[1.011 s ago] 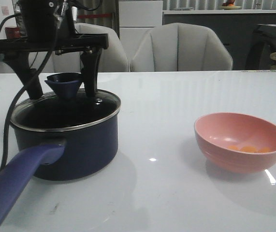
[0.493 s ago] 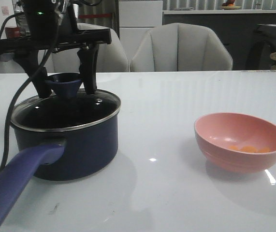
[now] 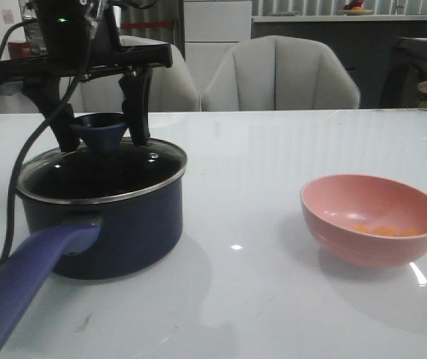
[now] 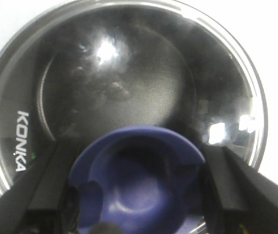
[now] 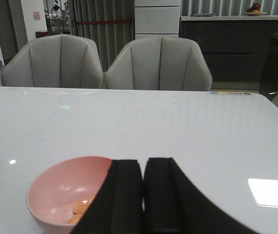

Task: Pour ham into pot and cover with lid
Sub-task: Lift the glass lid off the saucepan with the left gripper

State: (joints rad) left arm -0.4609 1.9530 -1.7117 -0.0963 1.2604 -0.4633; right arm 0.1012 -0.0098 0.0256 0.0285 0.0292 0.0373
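The dark navy pot [image 3: 116, 224] stands at the left of the table, its long purple-blue handle [image 3: 26, 277] pointing toward me. The glass lid [image 3: 123, 173] [image 4: 129, 83] rests on the pot's rim. My left gripper [image 3: 104, 142] [image 4: 139, 195] reaches down from above, its two black fingers pressed against either side of the lid's blue funnel knob [image 3: 99, 129] [image 4: 139, 180]. The ham [image 3: 381, 229] [image 5: 80, 207] lies as small orange pieces in the pink bowl [image 3: 372, 247] [image 5: 51, 187] at the right. My right gripper [image 5: 143, 161] hovers shut and empty short of the bowl.
The white table [image 3: 273, 149] runs back to two grey chairs [image 3: 280, 75]. A black cable [image 3: 11, 194] hangs from the left arm beside the pot. The lid's glass reflects light, so the pot's inside is hard to see.
The left gripper's fingers have closed in on the lid's knob, and the gripper has barely moved. The lid, pot and bowl have stayed put.
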